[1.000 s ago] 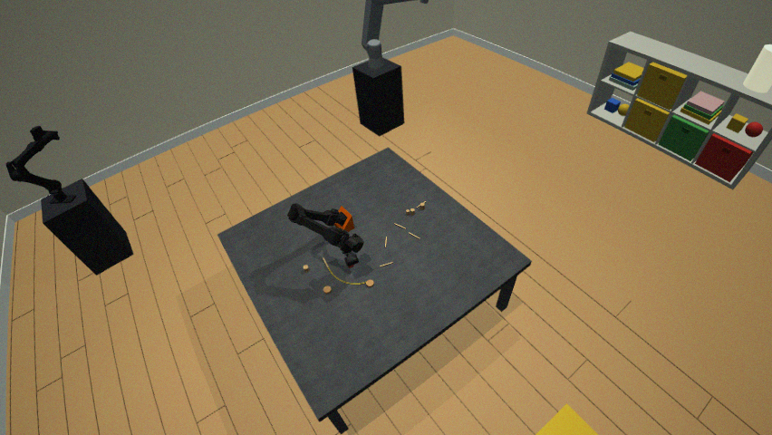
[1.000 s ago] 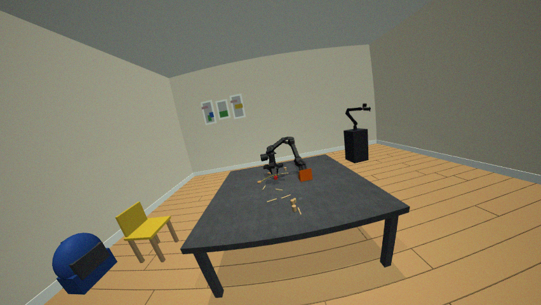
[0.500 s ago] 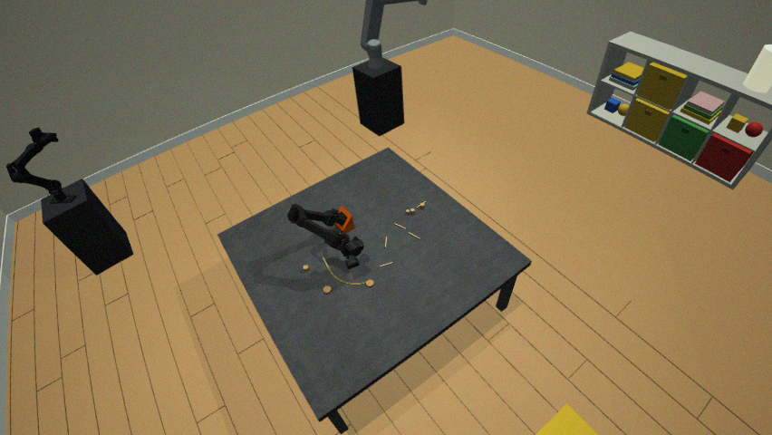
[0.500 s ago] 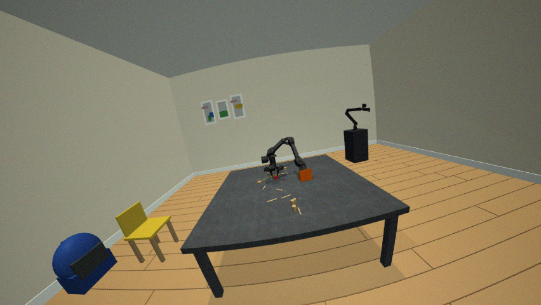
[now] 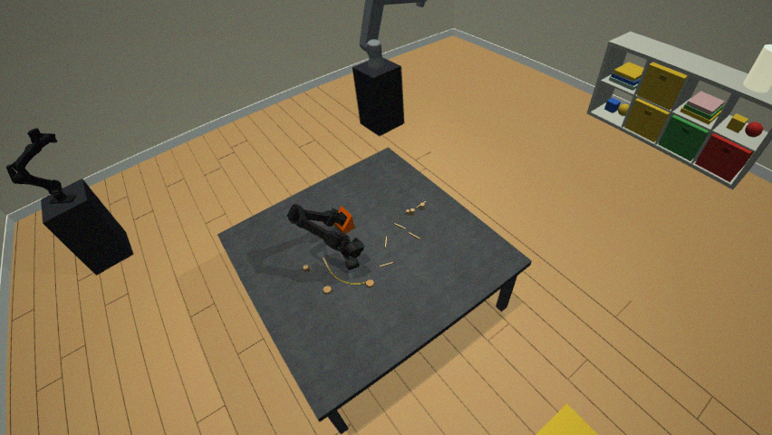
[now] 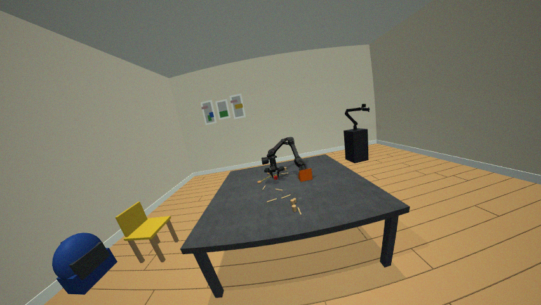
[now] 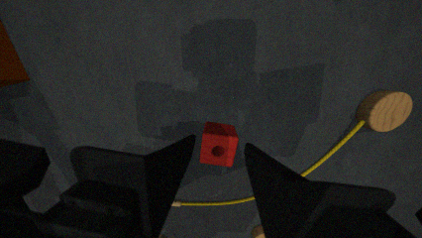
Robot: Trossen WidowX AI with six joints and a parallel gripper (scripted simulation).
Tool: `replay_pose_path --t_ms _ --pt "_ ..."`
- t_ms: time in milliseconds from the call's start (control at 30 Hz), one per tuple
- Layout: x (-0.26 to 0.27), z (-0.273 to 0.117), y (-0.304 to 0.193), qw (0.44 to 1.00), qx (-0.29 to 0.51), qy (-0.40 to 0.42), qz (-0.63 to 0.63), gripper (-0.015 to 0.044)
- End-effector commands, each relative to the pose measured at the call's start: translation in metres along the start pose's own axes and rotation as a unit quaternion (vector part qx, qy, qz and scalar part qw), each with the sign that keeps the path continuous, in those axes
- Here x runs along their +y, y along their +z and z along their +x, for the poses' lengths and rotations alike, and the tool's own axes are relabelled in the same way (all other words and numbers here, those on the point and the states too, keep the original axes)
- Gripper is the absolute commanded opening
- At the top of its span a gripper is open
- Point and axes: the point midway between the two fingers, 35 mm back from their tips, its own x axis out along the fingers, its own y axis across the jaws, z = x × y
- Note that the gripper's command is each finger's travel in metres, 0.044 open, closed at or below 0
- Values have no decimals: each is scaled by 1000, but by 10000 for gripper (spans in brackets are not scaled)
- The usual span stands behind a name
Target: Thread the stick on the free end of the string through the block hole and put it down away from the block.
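A small red block with a round hole in the facing side stands on the table; the top view does not show it. My gripper is open, pointing down just above the block, with one fingertip to each side of it in the wrist view. The wooden button lies right of the block in the wrist view. The yellow string curves from it past the block. The stick on its end is partly hidden behind the left finger in the wrist view.
An orange box-like piece stands by the arm's base. A loose stick and several others lie beyond the block. A wooden disc and a short peg lie near the string. More pegs stand farther off.
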Motion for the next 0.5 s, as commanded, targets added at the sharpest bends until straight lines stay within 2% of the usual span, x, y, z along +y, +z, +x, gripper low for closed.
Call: replay_pose_path --t_ms 0,200,400,467 --pt "2 1 0 1000 2 1 -4 243" --pt "0 0 0 1000 0 0 0 85" --pt "0 0 0 1000 0 0 0 45" --pt "0 0 0 1000 0 0 0 0"
